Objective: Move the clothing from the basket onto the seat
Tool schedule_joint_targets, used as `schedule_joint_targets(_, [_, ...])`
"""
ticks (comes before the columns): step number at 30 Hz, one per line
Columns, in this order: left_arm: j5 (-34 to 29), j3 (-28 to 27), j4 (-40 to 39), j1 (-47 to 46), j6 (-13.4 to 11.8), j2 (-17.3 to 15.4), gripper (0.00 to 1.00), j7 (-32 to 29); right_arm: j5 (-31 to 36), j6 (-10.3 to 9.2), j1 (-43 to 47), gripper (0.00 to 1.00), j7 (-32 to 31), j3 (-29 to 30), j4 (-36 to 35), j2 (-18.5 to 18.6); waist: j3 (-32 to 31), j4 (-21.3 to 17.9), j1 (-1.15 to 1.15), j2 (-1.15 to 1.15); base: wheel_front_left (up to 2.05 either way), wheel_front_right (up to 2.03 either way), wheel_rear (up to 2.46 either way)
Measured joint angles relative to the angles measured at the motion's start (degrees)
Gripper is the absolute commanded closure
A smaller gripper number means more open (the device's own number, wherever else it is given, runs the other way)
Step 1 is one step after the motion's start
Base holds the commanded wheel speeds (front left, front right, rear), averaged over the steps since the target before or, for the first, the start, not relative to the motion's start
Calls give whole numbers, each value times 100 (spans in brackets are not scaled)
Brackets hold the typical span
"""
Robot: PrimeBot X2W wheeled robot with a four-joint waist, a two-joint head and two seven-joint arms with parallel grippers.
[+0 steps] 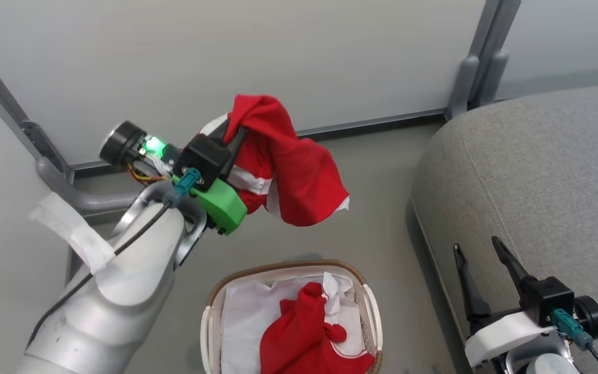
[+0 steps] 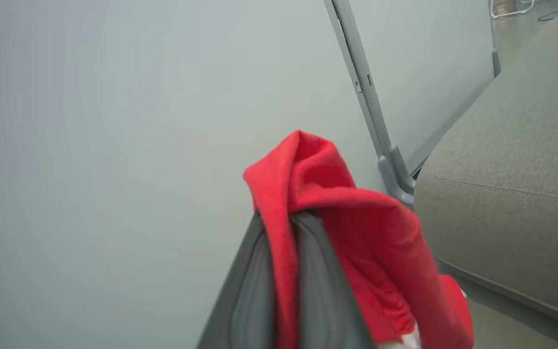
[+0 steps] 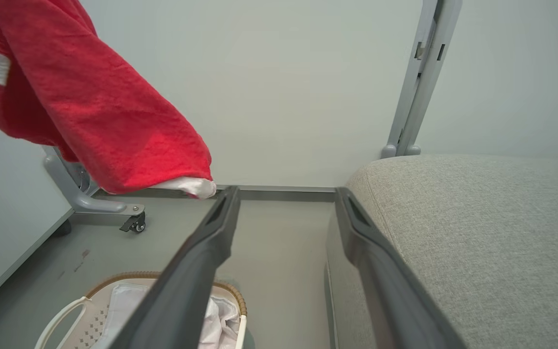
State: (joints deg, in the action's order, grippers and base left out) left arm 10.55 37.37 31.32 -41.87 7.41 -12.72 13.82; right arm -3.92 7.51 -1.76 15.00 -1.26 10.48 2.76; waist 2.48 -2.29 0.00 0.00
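Note:
My left gripper (image 1: 236, 132) is shut on one red garment (image 1: 299, 171), which hangs in the air above the floor, left of the seat (image 1: 538, 171). In the left wrist view the red garment (image 2: 356, 228) drapes over the closed fingers (image 2: 317, 281). It also hangs at upper left in the right wrist view, the red garment (image 3: 90, 106) showing a white hem. A second red garment (image 1: 309, 337) lies in the basket (image 1: 211, 322) on its white liner. My right gripper (image 1: 478, 249) is open and empty beside the seat's front edge, to the right of the basket (image 3: 66, 315).
Pale partition walls with grey posts (image 1: 478, 57) stand behind. A grey wheeled foot (image 3: 100, 206) of a partition rests on the floor at the left. Bare grey floor (image 1: 371, 171) lies between the basket and the seat.

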Motion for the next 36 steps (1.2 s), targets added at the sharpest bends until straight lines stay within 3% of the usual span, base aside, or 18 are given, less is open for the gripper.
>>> schedule_joint_targets(10, [213, 438, -360, -1072, 8, -107, 100, -167, 59, 0, -4, 0, 1, -230, -35, -1, -439, 174, 0, 0, 0, 0, 0])
schedule_joint_targets(21, [405, 664, -509, -1626, 8, 107, 100, -215, 216, 0, -212, 0, 0, -453, 138, -2, -568, 357, 0, 0, 0, 0, 0])
schedule_joint_targets(36, [615, 1057, -642, -1742, 8, 255, 100, -189, 914, 0, -1629, 0, 9, -790, 1305, -2, -571, 586, 0, 0, 0, 0, 0])
